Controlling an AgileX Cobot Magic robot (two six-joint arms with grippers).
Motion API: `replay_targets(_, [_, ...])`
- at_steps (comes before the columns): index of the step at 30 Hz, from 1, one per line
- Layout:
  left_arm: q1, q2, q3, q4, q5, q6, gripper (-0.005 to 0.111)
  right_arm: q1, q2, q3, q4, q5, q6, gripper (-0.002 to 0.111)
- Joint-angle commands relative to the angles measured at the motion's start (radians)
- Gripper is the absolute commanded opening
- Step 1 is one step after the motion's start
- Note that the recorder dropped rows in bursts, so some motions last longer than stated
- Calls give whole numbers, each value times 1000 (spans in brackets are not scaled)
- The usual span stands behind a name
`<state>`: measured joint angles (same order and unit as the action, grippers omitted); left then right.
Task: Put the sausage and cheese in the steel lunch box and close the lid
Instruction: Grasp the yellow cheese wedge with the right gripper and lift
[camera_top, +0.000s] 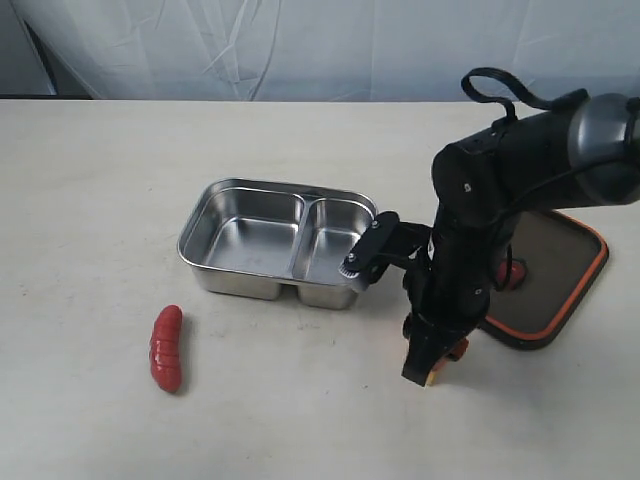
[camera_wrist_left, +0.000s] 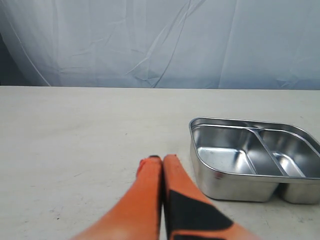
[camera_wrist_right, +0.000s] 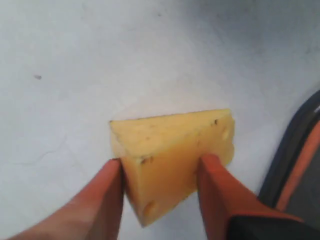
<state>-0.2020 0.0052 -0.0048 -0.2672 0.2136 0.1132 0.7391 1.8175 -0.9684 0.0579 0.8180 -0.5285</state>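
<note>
Sitting right between the two orange fingers of the right tool (camera_wrist_right: 162, 162) is the cheese (camera_wrist_right: 172, 145), a yellow wedge. Both fingers are still closing around its sides, so that tool is not yet clamped on it, low down at the worktop (camera_top: 90, 200). Can't tell if the wedge is off the surface at all. The lid (camera_top: 560, 262) lies just beside it, and the steel lunch box (camera_top: 236, 282) sits near, open-topped. The sausage (camera_top: 166, 348) lies on the worktop off the box's other end, well apart from this tool. The left tool (camera_wrist_left: 161, 159) has its fingers pinched fully together, up and away from the box.
</note>
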Motion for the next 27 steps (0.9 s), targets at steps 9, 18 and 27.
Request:
replay_targets(9, [4, -5, 5, -1, -5, 1, 0, 1, -187, 4, 135, -94, 13, 2])
replay_targets(18, [4, -5, 5, -1, -5, 1, 0, 1, -182, -14, 131, -14, 16, -1])
replay_targets(27, [4, -5, 5, -1, -5, 1, 0, 1, -176, -14, 172, 39, 156, 60])
